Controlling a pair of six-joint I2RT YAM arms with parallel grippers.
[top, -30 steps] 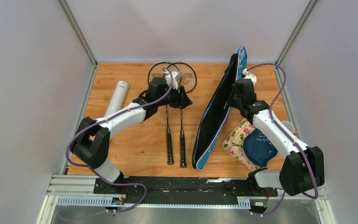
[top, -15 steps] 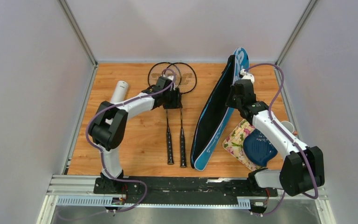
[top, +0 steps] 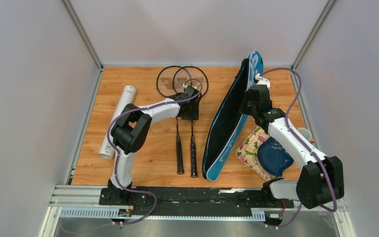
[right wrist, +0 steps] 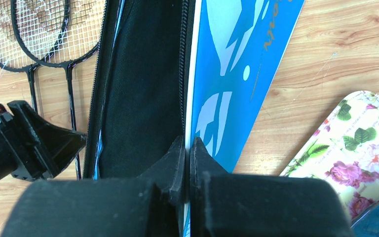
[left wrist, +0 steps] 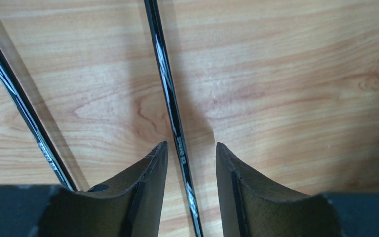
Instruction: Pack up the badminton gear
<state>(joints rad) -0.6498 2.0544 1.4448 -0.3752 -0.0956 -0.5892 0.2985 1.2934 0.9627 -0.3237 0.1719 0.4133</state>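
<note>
Two thin black rackets (top: 193,143) lie side by side on the wooden table, heads at the back. My left gripper (top: 191,112) (left wrist: 190,145) is down over them, open, its fingers straddling the right racket's shaft (left wrist: 170,103) without touching it. The other shaft (left wrist: 19,106) runs to the left of the fingers. My right gripper (top: 247,101) (right wrist: 187,147) is shut on the upper flap's edge of the blue racket cover (top: 227,126) (right wrist: 232,69), holding it open so its black inside (right wrist: 138,84) shows. A long white tube (top: 118,121) lies at the left.
A floral cloth (top: 250,146) with a dark blue shell-shaped object (top: 275,156) on it lies under my right arm at the right. Grey walls close in the table on the left, back and right.
My left arm has brought its gripper down over the right racket's shaft. The tube now shows at both ends. The right arm stays put.
</note>
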